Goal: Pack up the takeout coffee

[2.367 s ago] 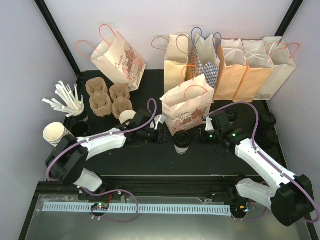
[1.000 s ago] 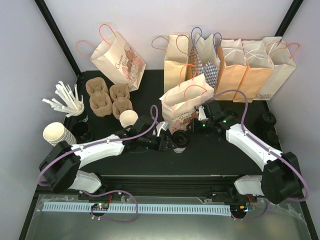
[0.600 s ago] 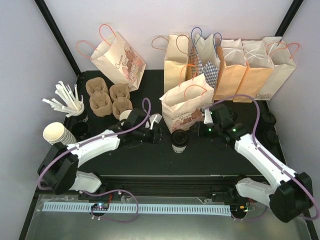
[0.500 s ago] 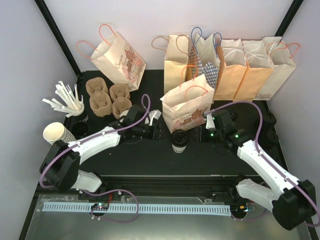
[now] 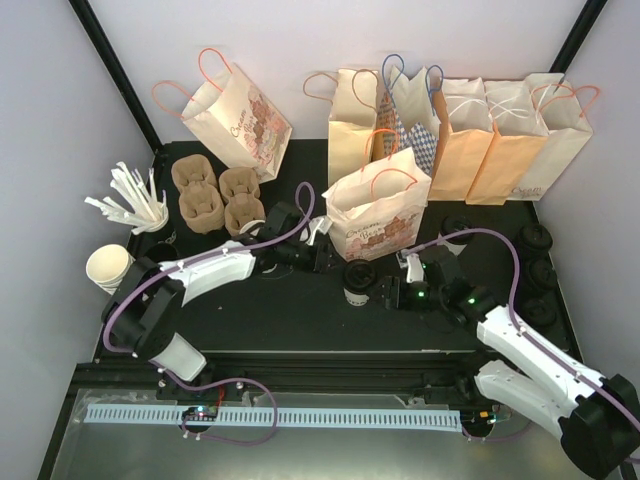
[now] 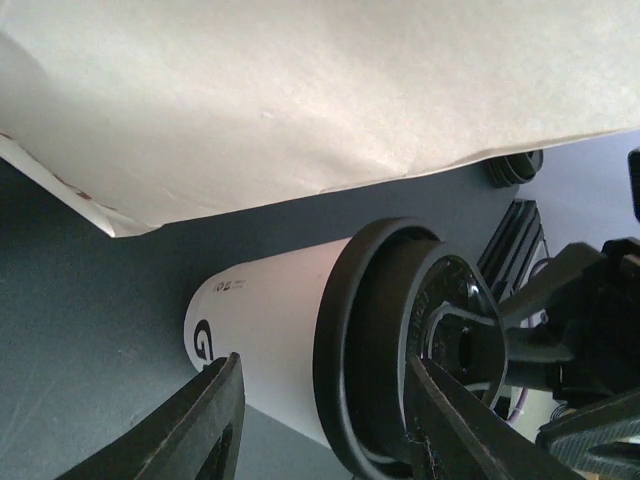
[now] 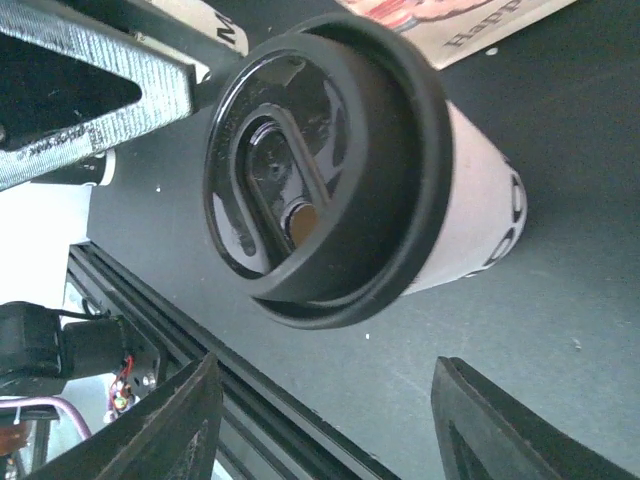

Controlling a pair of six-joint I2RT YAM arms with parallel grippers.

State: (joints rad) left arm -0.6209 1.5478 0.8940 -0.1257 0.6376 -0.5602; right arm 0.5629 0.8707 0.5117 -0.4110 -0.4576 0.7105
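The cup (image 5: 357, 283) is stood upright on the black table (image 5: 300, 312), just in front of the near bag (image 5: 378, 215) and close to its lower edge. It is a smooth white paper cup with dark print on its side (image 6: 265, 325), capped by a round black plastic lid (image 7: 300, 170) with a raised rim and a small sip tab. What it holds is hidden by the lid.

The cup is flanked by both grippers. The left gripper (image 5: 325, 258) is placed at its far-left side, with its fingers (image 6: 215, 420) spread wide and the cup (image 7: 480, 215) seen between and beyond the tips. Contact cannot be made out. The right gripper (image 5: 385, 293) is placed at the cup's right, its fingers (image 7: 190, 410) likewise wide apart, nothing gripped.

The bag is of cream paper with orange cord handles and a printed front. Its plain creased side (image 6: 300, 100) fills the left wrist view above the cup. Its inside cannot be seen.

More paper bags (image 5: 480, 135) are lined along the back wall, and one (image 5: 240, 115) leans at the back left. Brown pulp carriers (image 5: 215, 195) with hollow wells lie at the left, beside a holder of white sticks (image 5: 135, 205) and stacked cups (image 5: 108, 268). Black lids (image 5: 535, 240) sit at the right edge.

Bare table is left in front of the cup, up to the black rail (image 7: 150, 330) at the near edge.
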